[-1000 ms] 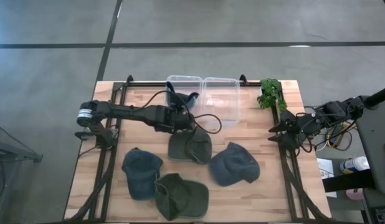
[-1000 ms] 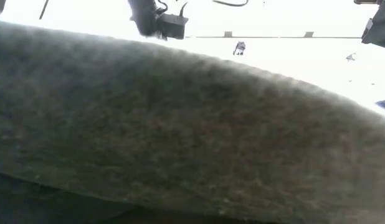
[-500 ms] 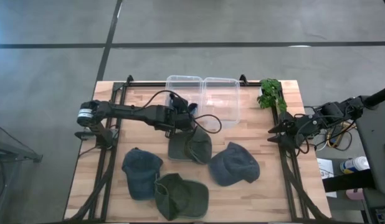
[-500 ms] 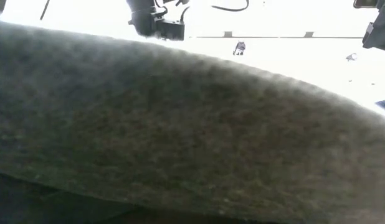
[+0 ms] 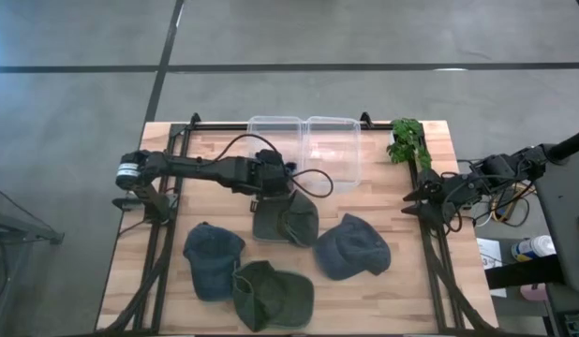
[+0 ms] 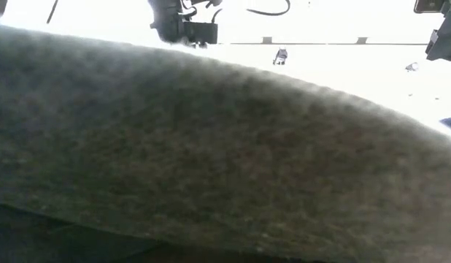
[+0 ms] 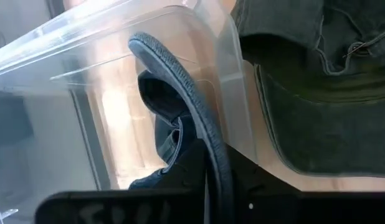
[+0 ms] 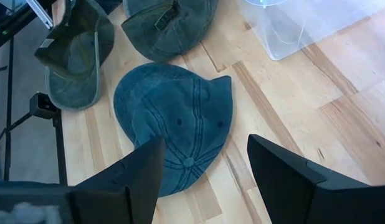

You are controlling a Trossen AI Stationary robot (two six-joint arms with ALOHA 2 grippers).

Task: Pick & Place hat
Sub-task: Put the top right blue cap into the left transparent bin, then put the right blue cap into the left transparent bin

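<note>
A blue hat (image 7: 164, 127) stands on edge inside the left clear bin (image 5: 268, 126), its brim (image 7: 192, 93) curving upward. My left gripper (image 5: 271, 159) reaches over that bin's near wall and is shut on the hat. On the table lie a dark green hat (image 5: 285, 220), a grey-blue hat (image 5: 350, 245), a navy hat (image 5: 213, 257) and an olive hat (image 5: 271, 292). My right gripper (image 5: 425, 198) waits open at the table's right edge, its fingers partly apart to the right of the grey-blue hat (image 8: 180, 118). My left gripper has the blue hat's brim (image 7: 218, 177) edge-on between its two fingers, which slant down from the table's near-left side. The brim rises away from the fingers, and the crown (image 7: 158, 112) hangs inside the bin. The fingers themselves hide the exact place of contact.
A second clear bin (image 5: 332, 150) stands right of the first. A green plant (image 5: 407, 140) sits at the far right corner. A black rail frames the table. Hat fabric (image 6: 225, 161) close to the low camera blocks nearly all of that view.
My left gripper has turned at the wrist while staying over the left bin. The blue hat, which stuck up dark above the bin a second ago, has sunk lower and now shows far less past the gripper in the high view.
</note>
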